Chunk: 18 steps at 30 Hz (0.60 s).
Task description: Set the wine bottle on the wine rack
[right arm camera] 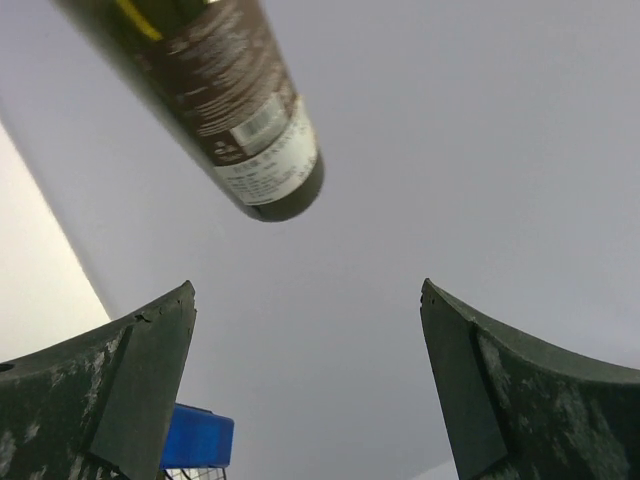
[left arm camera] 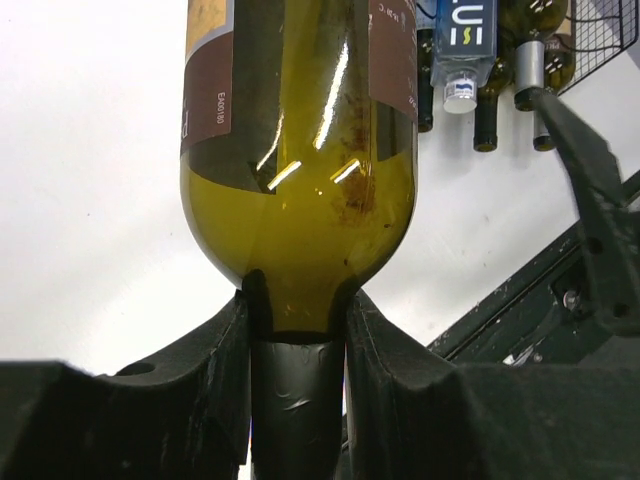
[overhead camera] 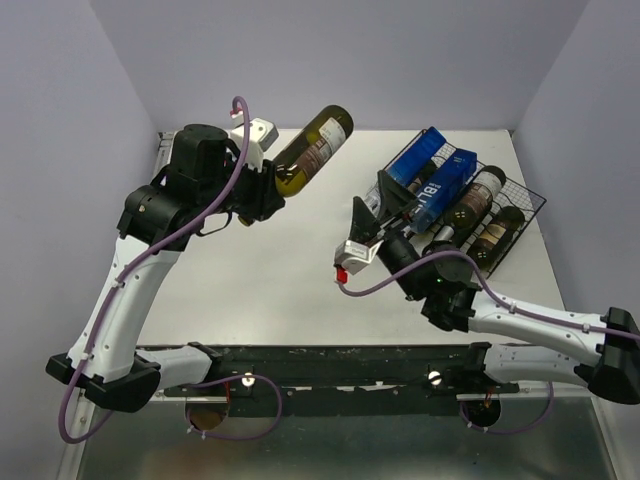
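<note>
The left pincer (left arm camera: 297,322) is pinching the green wine bottle (overhead camera: 315,148) by its neck, holding it aloft, well apart from the wine rack (overhead camera: 522,203). The right pincer (overhead camera: 372,205) is hanging spread just beside that rack. With only the neck held, the heavy body is risking a swing or slip.

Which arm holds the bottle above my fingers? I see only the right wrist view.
Observer: The left one. The left fingers are shut on the neck of the bottle.
Operator: Where is the rack?
Observer: The rack stands on the table at the far right, just beyond the right fingers.
Operator: What lies in it?
Observer: Two blue bottles and several dark bottles, side by side.
</note>
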Each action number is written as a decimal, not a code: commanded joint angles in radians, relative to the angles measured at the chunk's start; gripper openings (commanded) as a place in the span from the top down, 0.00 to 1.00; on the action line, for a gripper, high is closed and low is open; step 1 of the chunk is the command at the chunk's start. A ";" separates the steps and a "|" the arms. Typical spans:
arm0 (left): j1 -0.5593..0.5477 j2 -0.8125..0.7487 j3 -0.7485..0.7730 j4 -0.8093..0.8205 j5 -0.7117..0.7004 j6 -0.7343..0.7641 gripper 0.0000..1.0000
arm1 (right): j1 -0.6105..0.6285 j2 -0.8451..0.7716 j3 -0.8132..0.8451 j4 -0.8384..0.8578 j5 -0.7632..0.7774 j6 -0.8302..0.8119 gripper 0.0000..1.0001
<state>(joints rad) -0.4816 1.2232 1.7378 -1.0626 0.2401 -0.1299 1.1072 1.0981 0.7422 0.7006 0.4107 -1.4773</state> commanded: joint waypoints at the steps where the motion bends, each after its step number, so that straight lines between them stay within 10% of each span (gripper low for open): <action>1: -0.017 -0.016 -0.024 0.226 0.034 -0.045 1.00 | 0.010 -0.107 0.064 -0.012 0.010 0.185 0.00; 18: -0.417 0.297 -0.057 0.777 -0.056 -0.336 1.00 | 0.008 -0.405 0.359 -0.237 -0.076 0.850 0.00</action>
<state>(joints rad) -0.8433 1.4441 1.6234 -0.6018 0.2249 -0.3172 1.1072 0.7223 1.0782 0.4969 0.3676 -0.8009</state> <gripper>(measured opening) 0.428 0.996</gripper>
